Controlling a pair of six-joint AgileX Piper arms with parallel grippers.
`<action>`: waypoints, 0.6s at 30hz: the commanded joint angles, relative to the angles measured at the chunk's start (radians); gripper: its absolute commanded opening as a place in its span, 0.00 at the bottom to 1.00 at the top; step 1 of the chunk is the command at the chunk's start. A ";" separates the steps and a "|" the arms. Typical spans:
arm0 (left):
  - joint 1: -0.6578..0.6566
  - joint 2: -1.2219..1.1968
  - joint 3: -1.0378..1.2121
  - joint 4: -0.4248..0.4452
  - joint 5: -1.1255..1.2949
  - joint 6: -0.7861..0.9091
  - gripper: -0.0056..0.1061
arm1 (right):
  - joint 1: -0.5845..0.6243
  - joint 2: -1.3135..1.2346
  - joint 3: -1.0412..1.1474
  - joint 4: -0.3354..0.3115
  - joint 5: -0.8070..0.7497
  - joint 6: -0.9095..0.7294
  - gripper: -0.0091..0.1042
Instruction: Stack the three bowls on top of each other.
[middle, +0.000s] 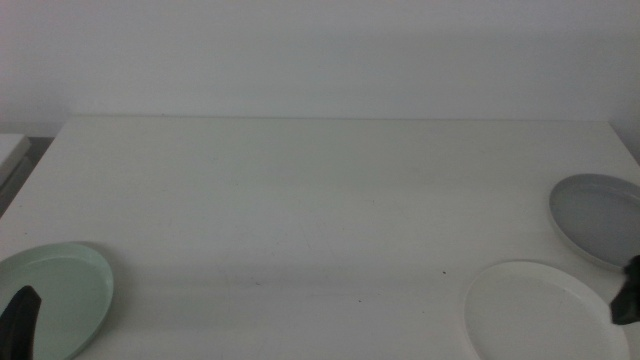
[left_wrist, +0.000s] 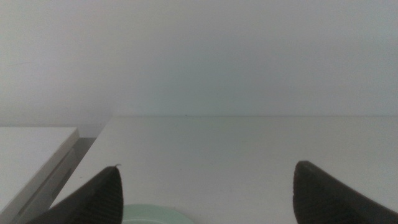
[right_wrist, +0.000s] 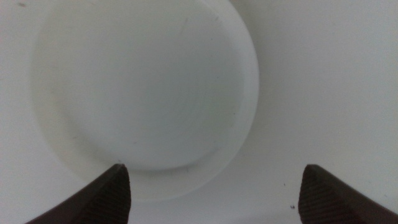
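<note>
Three bowls sit apart on the white table (middle: 320, 200). The pale mint green bowl (middle: 60, 290) lies at the front left, and a sliver of it (left_wrist: 155, 214) shows between the jaws in the left wrist view. My left gripper (middle: 22, 318) hangs over its near edge, open (left_wrist: 208, 167) and holding nothing. The grey bowl (middle: 598, 218) rests at the right edge, with the white bowl (middle: 540, 315) just in front of it. Beside the white bowl's right rim is my right gripper (middle: 628, 290). It looks down on that bowl (right_wrist: 146, 93) with jaws open (right_wrist: 214, 168) and holding nothing.
A lower white surface (middle: 10, 150) adjoins the table's left edge, across a dark gap (left_wrist: 74, 155). A plain white wall (middle: 320, 50) stands behind the table's far edge. The grey bowl reaches to the picture's right border.
</note>
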 joint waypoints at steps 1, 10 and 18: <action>0.000 -0.004 0.000 0.003 -0.015 -0.004 0.89 | -0.003 0.079 -0.009 -0.016 -0.042 0.004 0.80; 0.000 -0.004 0.000 0.003 -0.015 -0.004 0.89 | -0.005 0.361 -0.011 -0.023 -0.173 0.008 0.71; 0.000 -0.004 0.000 0.003 -0.015 -0.004 0.89 | -0.102 0.441 -0.011 0.028 -0.223 -0.038 0.69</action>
